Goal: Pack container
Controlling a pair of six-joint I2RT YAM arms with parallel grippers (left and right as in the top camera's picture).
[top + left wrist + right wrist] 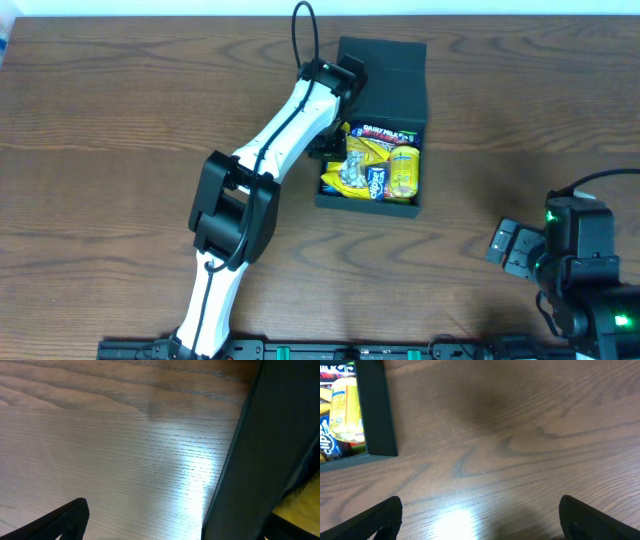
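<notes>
Container (384,75), dark teal, sits just past table centre toward 12 o'clock, with its lid flap laid open toward 12 o'clock and yellow and blue snack packets (378,168) inside. My left gripper (331,148) hangs at its 9 o'clock wall, jaws apart and holding nothing; one finger (65,520) hovers over bare wood outside that wall. My right gripper (480,525) sits at 4 o'clock from the container, well apart from it, jaws spread wide over the table (120,100). The surface is brown wood grain, with glare patches in both wrist views. A pale strip (150,8) borders the overhead view at 12 o'clock, a black rail (350,350) at 6 o'clock.
</notes>
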